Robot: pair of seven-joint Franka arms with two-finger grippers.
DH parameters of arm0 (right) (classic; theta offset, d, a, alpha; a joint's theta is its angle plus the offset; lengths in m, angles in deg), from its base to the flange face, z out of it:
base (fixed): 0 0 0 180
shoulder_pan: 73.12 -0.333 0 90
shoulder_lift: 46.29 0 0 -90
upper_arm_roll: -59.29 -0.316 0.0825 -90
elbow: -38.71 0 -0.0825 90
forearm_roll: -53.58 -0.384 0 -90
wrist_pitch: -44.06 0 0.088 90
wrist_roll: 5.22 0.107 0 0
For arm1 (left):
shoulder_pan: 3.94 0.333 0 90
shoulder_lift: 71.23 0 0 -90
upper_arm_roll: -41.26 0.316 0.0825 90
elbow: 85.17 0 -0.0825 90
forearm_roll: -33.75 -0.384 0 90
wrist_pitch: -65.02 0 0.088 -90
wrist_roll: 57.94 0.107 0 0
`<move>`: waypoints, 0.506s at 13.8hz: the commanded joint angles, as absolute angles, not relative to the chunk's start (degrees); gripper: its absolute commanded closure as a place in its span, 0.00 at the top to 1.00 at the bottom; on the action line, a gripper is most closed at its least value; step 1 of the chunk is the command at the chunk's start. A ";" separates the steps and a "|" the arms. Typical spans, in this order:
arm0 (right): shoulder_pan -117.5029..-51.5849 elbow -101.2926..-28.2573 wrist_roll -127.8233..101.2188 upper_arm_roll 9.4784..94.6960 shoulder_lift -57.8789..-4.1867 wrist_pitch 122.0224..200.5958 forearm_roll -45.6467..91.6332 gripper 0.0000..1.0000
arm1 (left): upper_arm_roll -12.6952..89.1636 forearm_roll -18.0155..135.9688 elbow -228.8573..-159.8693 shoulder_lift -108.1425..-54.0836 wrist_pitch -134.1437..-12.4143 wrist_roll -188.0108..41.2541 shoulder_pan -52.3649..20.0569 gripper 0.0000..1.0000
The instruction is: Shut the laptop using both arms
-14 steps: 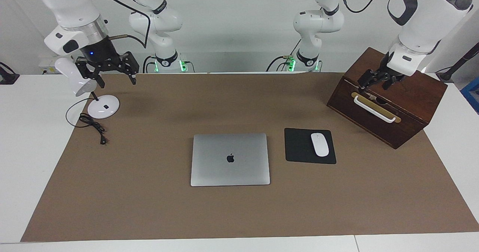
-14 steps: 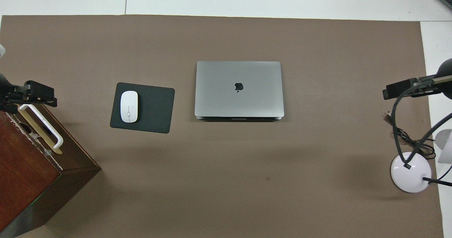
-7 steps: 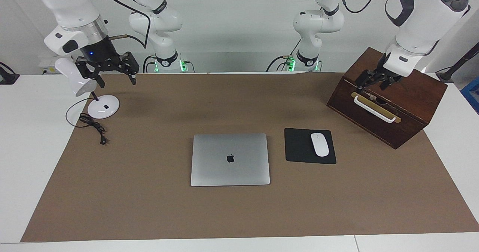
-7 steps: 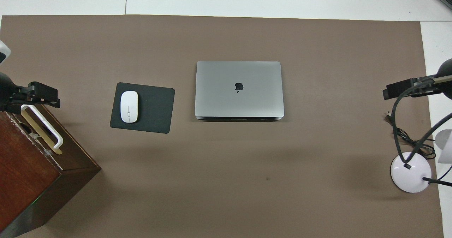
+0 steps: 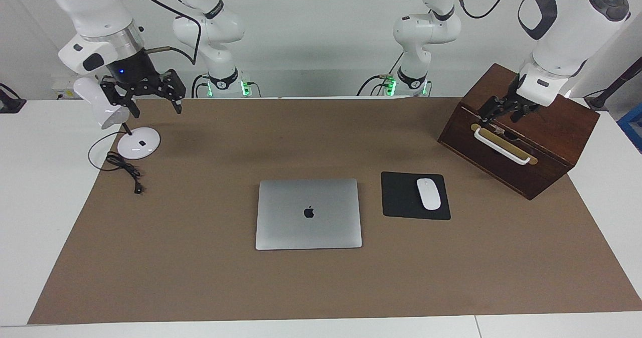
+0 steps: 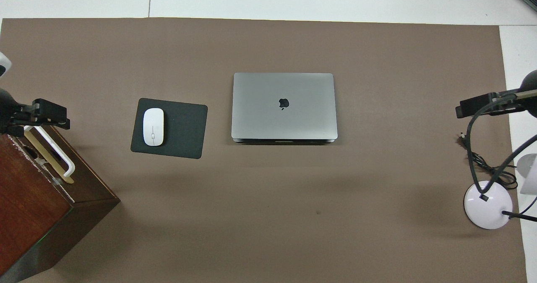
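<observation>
- Laptop (image 5: 308, 213): silver-grey, lid fully down and flat, dark apple logo facing up. It lies on the brown mat (image 5: 200, 278) near the middle of the surface (image 5: 30, 202), with neither hand touching it.
- Black mouse pad (image 5: 401, 197) lies just beside the laptop, toward the left arm's end of the surface, and a white mouse (image 5: 428, 193) sits on it.
- Left hand (image 5: 504, 111) hangs over the front top edge of a dark wooden box (image 5: 551, 127), just above the box's white handle (image 5: 501, 146). Its fingers are spread apart and hold nothing. Whether they touch the box cannot be told.
- Wooden box stands at the left arm's end, nearer to the robots than the mouse pad, turned at an angle to the mat's edge.
- Right hand (image 5: 145, 100) hovers over the corner of the mat at the right arm's end, well apart from the laptop. Its fingers are spread wide, and it is empty.
- White desk lamp (image 5: 138, 143) stands just below that hand, its round base on the mat's edge and its black cord (image 5: 123, 170) trailing across the mat.
</observation>
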State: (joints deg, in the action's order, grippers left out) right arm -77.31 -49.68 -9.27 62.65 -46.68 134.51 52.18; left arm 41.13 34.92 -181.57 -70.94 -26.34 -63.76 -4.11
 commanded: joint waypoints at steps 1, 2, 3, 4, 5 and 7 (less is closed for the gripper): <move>-77.16 -51.20 -8.56 62.72 -47.96 135.29 52.09 1.00 | 40.03 34.63 -183.43 -69.21 -27.53 -63.56 -3.59 1.00; -77.16 -51.20 -8.47 62.72 -47.96 135.29 52.09 1.00 | 40.12 34.63 -183.34 -69.21 -27.62 -63.56 -3.50 1.00; -77.16 -51.20 -8.47 62.72 -47.96 135.29 52.09 1.00 | 39.95 34.54 -183.34 -69.21 -27.62 -63.04 -3.50 1.00; -77.16 -51.20 -8.47 62.72 -47.96 135.29 52.09 1.00 | 39.77 34.28 -182.99 -69.29 -27.45 -63.12 -3.58 1.00; -77.16 -51.20 -8.47 62.72 -47.96 135.29 52.09 1.00 | 39.68 33.67 -182.64 -69.38 -27.27 -62.95 -3.59 1.00; -77.16 -51.20 -8.47 62.72 -47.96 135.38 52.09 1.00 | 39.33 33.49 -181.59 -69.47 -26.66 -62.77 -3.50 1.00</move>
